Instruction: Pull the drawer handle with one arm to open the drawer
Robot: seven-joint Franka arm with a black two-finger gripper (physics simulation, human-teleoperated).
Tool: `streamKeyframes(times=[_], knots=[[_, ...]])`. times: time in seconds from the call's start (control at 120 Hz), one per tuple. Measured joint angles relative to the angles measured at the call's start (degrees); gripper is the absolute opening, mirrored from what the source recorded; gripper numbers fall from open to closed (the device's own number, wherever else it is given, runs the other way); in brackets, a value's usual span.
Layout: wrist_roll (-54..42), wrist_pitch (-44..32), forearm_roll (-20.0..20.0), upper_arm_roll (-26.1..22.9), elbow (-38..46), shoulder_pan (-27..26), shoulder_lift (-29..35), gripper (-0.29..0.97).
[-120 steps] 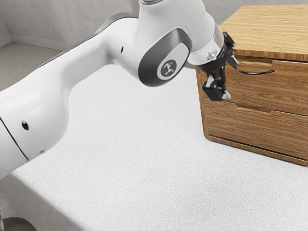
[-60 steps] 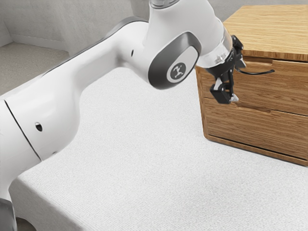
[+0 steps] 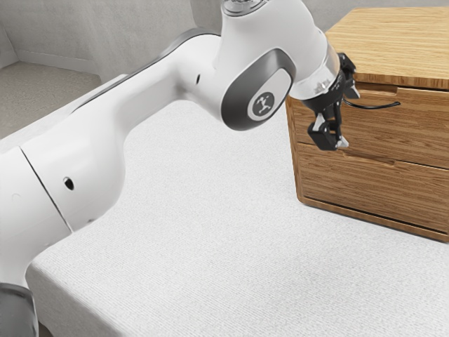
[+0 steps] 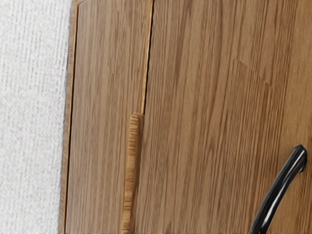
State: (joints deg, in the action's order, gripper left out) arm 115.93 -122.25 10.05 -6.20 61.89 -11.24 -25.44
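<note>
A wooden cabinet (image 3: 393,42) stands at the exterior view's right with two drawers. The upper drawer (image 3: 400,137) carries a thin black curved handle (image 3: 373,107), and its front lies flush with the cabinet. My black gripper (image 3: 330,139) hangs in front of that drawer's left end, just below and left of the handle's near end, open and holding nothing. In the wrist view the handle (image 4: 279,192) is a glossy black bar off to one side of my hand, against the wood grain of the drawer front (image 4: 209,97).
The lower drawer (image 3: 379,186) has a narrow wooden ridge (image 4: 132,170) on its front. The cabinet rests on a white textured tabletop (image 3: 210,239), which spreads toward the exterior view's left and front. My large white arm (image 3: 140,133) spans the upper left.
My arm has swung toward the exterior view's right, carrying the gripper closer to the drawer front and slightly down in the picture. The drawer has not moved.
</note>
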Motion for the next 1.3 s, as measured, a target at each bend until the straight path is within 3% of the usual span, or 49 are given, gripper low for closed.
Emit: streamKeyframes(times=[1.3], knots=[[-1.7,-1.3,-0.3,-0.7,2.4,0.4,0.3,0.68]])
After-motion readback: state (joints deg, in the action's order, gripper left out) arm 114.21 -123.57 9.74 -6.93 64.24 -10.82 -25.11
